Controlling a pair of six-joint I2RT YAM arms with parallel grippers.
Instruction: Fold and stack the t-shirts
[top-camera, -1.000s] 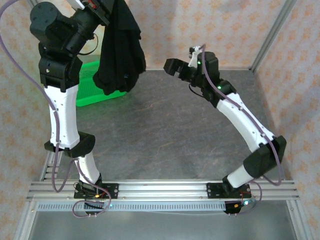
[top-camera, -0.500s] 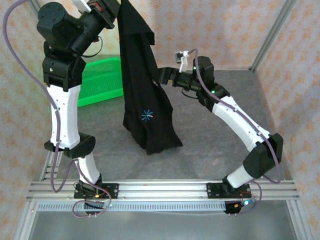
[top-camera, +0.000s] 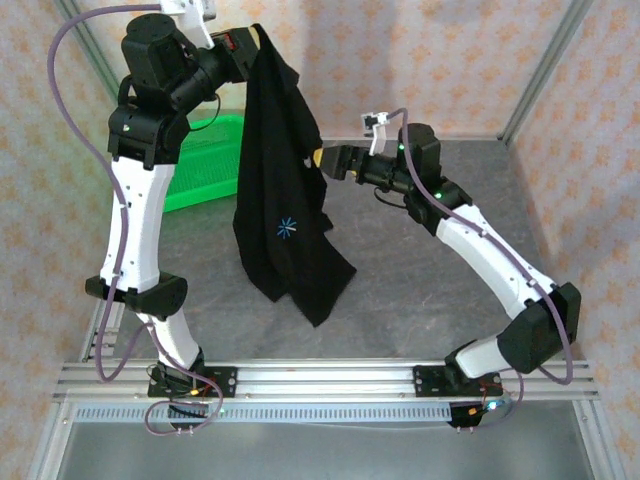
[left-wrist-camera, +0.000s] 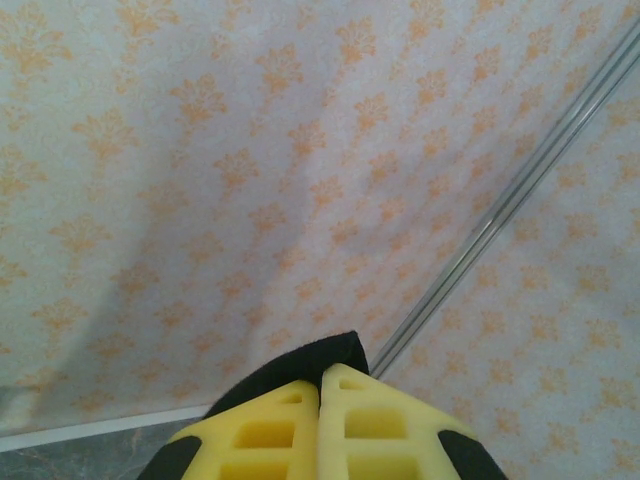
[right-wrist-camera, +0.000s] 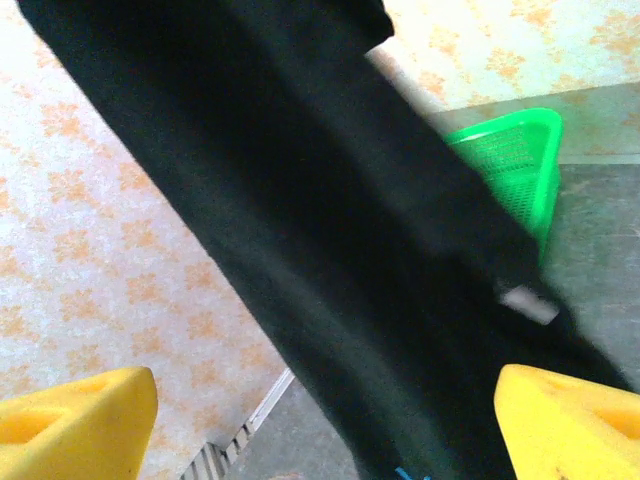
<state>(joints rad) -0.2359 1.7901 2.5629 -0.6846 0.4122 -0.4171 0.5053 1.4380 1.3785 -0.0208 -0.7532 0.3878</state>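
Step in hand: spreading one t-shirt (top-camera: 285, 200) ahead of the fold; no fold has been made and nothing is stacked. The left hand (top-camera: 243, 45) is raised high over the far left of the table (top-camera: 420, 290) and is clenched on the garment's top edge. In the left wrist view its yellow pads (left-wrist-camera: 345, 420) meet with a lip of black cloth pinched between them. The shirt hangs from that single point as a long, bunched drape, a small blue mark showing at mid-height. Whether its lowest corner touches the table cannot be told. The green basket (top-camera: 205, 160) sits behind the left arm, well apart from the hanging hem. The right hand (top-camera: 322, 160) is level with the shirt's right edge, jaws wide and released. In the right wrist view the cloth runs across the gap between its fingers (right-wrist-camera: 75, 420), but neither pad is pressing on it. Judgement: the next move calls for the right hand to close on that edge, ideally at a shoulder or seam, so the two hands can pull the shirt open and lay it flat. Risk: catching a doubled layer.
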